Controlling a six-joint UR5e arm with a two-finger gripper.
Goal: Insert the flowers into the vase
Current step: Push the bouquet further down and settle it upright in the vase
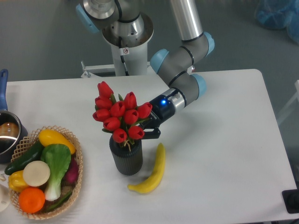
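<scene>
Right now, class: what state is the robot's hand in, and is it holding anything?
Hand: closed on the flowers, gripping the bunch behind the buds, with the stems down in the vase.
</scene>
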